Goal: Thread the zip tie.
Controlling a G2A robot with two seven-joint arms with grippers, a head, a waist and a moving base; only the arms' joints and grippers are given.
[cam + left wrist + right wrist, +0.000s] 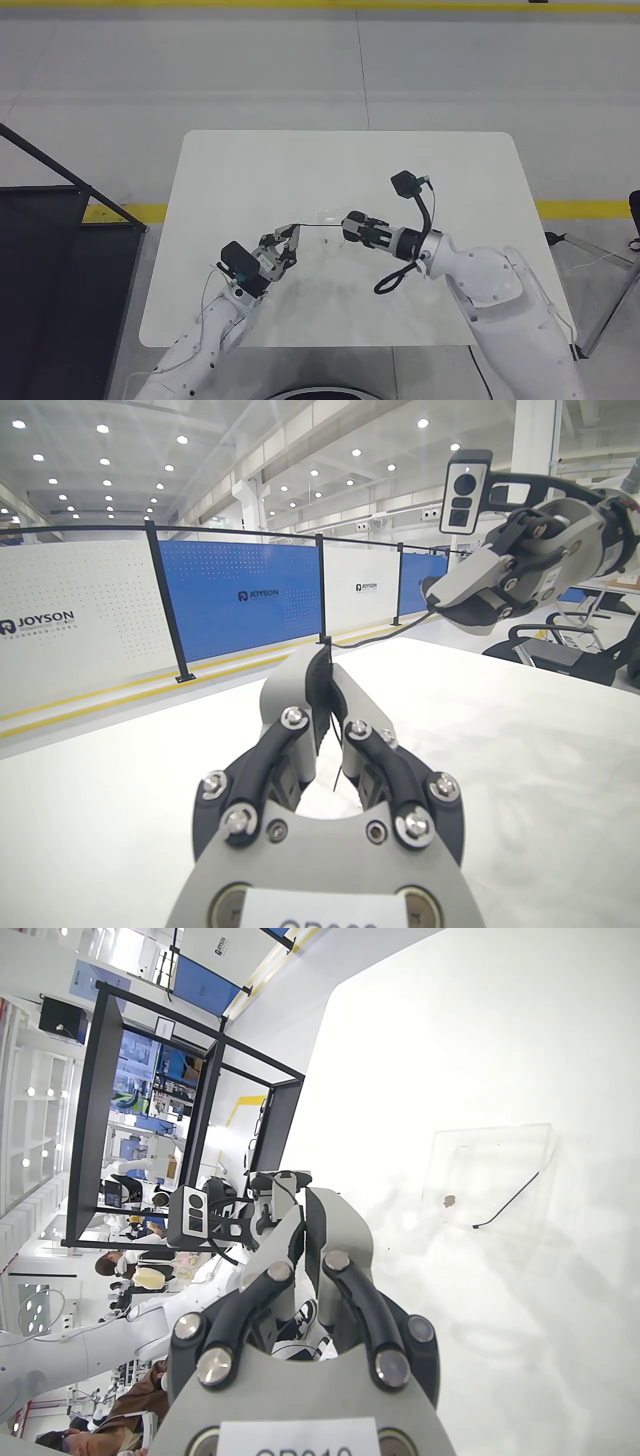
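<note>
Clamping left gripper (325, 662) and right gripper (436, 601) partly hide the zip tie (400, 631).

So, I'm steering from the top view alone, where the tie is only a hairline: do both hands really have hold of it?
Observer: Yes. The left wrist view shows the left hand shut on the zip tie, with a loose end trailing toward the palm.
Operator: And the far end?
Observer: The right hand is shut on it, and the strap sags slightly between the two.
Operator: Any spare nearby?
Observer: A second zip tie lies on a clear square sheet on the table.
</note>
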